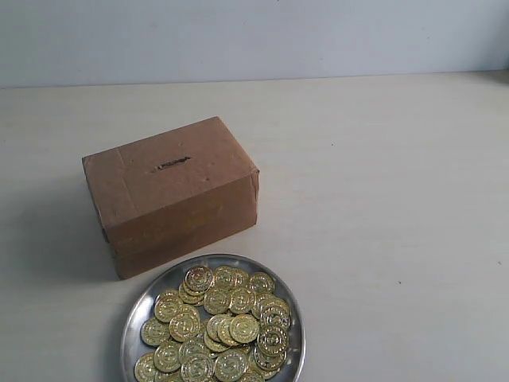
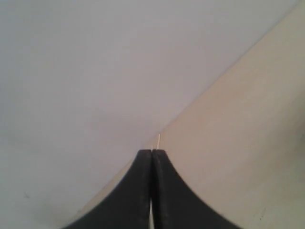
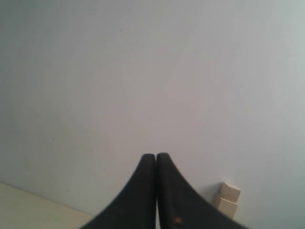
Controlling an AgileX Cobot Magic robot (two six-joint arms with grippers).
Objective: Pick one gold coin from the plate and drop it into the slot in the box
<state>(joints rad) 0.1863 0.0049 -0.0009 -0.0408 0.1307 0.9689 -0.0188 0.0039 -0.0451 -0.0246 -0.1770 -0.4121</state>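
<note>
A brown cardboard box stands left of centre on the pale table, with its short dark slot on the top face. In front of it a round silver plate holds several gold coins, partly cut off by the view's lower edge. Neither gripper shows in the exterior view. In the left wrist view my left gripper is shut and empty, facing the wall and the table's far edge. In the right wrist view my right gripper is shut and empty, facing the wall.
A grey wall rises behind the table's far edge. Bare pale tabletop stretches to the right of the box and plate. Small cream blocks sit against the wall in the right wrist view.
</note>
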